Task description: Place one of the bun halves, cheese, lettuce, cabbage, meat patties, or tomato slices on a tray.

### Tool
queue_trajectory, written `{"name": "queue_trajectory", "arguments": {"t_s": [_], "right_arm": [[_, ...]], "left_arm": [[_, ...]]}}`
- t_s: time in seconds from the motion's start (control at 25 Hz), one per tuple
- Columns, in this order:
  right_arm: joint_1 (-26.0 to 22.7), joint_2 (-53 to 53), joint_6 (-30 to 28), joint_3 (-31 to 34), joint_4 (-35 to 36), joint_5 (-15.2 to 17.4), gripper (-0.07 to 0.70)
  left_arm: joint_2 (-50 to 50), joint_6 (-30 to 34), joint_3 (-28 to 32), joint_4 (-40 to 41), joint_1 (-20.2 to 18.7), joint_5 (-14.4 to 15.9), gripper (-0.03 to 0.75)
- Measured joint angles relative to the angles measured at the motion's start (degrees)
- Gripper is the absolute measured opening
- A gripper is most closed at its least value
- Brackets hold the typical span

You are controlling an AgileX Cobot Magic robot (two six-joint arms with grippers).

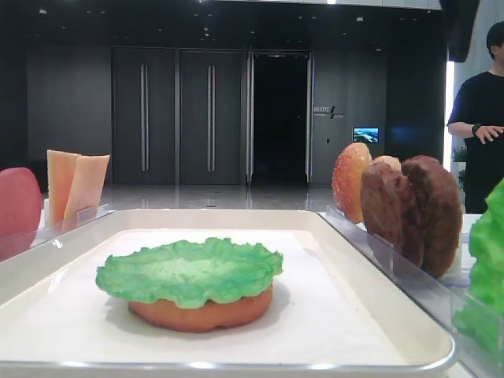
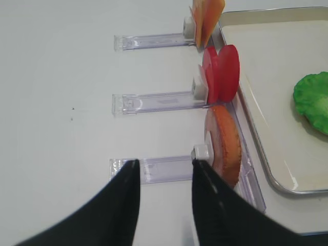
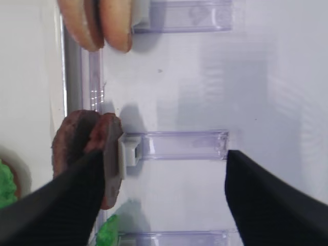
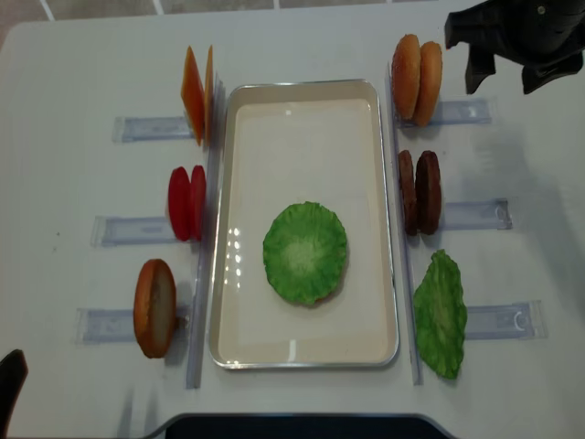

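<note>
The cream tray (image 4: 238, 229) holds a ruffled green lettuce leaf (image 4: 305, 253) lying on a bun half (image 1: 201, 313). Left of the tray stand the cheese (image 4: 196, 91), two tomato slices (image 4: 186, 203) and one bun half (image 4: 155, 307). On the right are two bun halves (image 4: 417, 78), two meat patties (image 4: 420, 192) and another lettuce leaf (image 4: 441, 314). My right gripper (image 4: 503, 78) hovers at the far right, open wide and empty, its left finger near the patties (image 3: 87, 148). My left gripper (image 2: 165, 164) is open with a narrow gap, empty, just left of the single bun half (image 2: 225, 146).
Narrow clear holders (image 4: 471, 215) carry the food on both sides of the tray, with their rails (image 2: 159, 101) reaching outward over the white table. A person in black (image 1: 480, 118) stands beyond the table's far right.
</note>
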Motion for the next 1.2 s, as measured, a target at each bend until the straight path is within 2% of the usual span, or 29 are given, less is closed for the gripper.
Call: {"name": "queue_trajectory", "arguments": {"t_s": [0.28,0.56,0.8,1.0,1.2], "right_arm": [[-10.52,-0.26,-6.9,0.69,3.51,-0.08,0.502],[-18.81,-0.7,-11.41,6.16,3.45,0.05,0.495],[-19.79,-2.8,-12.89,6.92,3.2,0.05,0.491],[-19.79,-10.15,-14.8,7.58,2.58,-0.06,0.491],[-19.79,-20.66,-15.56,13.28,2.28,-0.04,0.491]], "left_arm": [[0.0,0.0,0.0,0.0,0.0,0.0,0.265],[0.0,0.0,0.0,0.0,0.0,0.0,0.264],[0.0,0.0,0.0,0.0,0.0,0.0,0.254],[0.0,0.0,0.0,0.0,0.0,0.0,0.251],[0.0,0.0,0.0,0.0,0.0,0.0,0.236]]}}
